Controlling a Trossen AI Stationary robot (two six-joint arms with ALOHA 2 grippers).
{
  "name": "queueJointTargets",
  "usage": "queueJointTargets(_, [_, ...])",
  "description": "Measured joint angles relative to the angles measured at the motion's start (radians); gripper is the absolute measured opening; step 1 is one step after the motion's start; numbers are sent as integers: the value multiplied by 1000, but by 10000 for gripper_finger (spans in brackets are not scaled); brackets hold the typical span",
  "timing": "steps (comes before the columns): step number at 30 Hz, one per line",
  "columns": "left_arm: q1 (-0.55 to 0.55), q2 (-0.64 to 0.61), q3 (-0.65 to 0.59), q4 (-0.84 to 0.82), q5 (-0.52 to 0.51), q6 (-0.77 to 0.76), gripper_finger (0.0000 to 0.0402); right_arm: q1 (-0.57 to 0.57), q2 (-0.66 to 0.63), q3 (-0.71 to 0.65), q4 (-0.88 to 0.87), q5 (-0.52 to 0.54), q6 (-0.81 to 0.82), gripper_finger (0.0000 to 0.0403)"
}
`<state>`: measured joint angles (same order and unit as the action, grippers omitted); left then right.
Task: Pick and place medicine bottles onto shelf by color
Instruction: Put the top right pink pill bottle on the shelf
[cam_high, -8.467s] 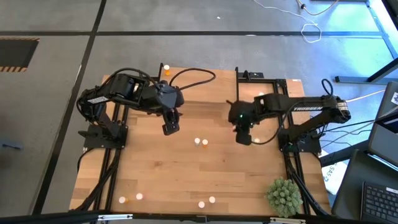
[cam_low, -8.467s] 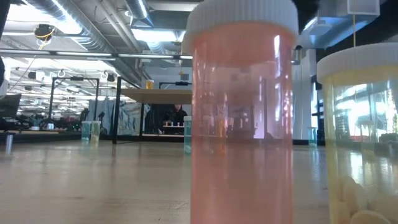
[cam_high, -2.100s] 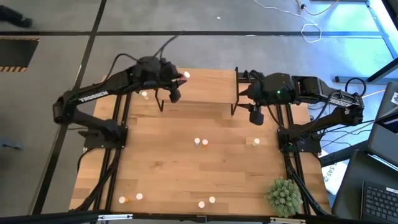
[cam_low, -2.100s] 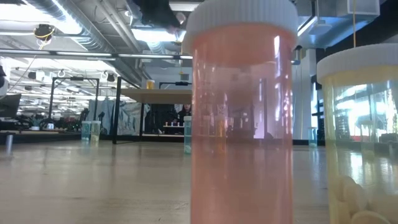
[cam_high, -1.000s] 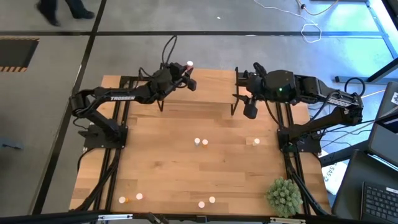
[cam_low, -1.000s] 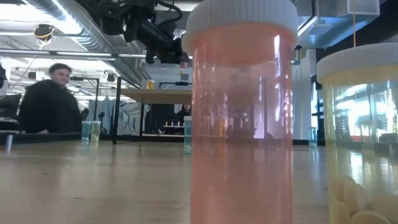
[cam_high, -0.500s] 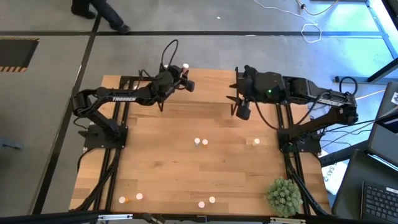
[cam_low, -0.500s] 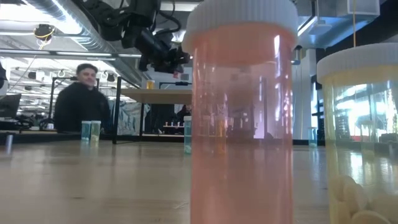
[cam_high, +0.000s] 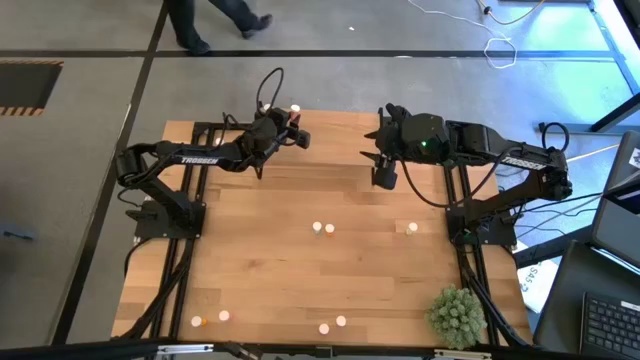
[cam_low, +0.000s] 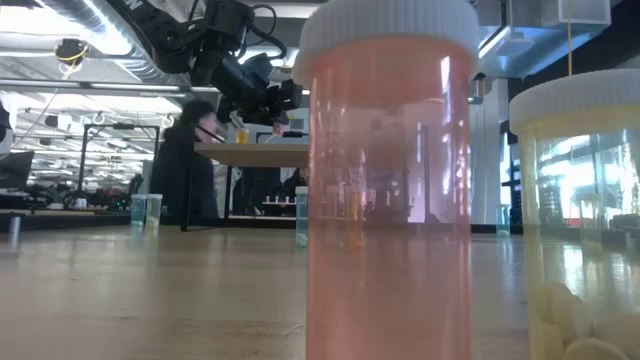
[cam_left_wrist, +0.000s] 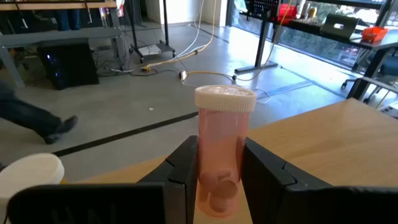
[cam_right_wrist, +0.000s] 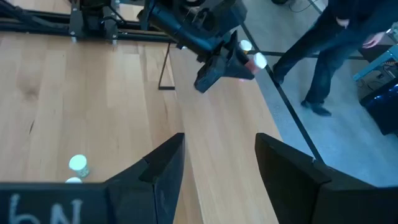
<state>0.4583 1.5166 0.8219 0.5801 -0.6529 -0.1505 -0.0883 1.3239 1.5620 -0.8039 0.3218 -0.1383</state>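
Your left gripper (cam_high: 296, 134) clamps a pink bottle (cam_left_wrist: 222, 149) over the shelf (cam_high: 335, 140) at twelve o'clock, your right gripper (cam_high: 384, 178) hangs empty with fingers apart, and most bottles remain on the table (cam_high: 270, 260).

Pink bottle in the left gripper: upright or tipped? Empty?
Upright: the pink bottle stands cap-up, clamped between the left gripper fingers. Not empty: a round tablet shows at its bottom.
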Motion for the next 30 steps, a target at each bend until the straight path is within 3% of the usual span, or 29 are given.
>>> queueJointTargets(11, [-15,62,-1,24,7,0,90,-33,7,0,4,-50,-1,198])
queueJointTargets(30, [-18,66,-1,30,-12,3,90,-33,10,0,6,-53,-2,198])
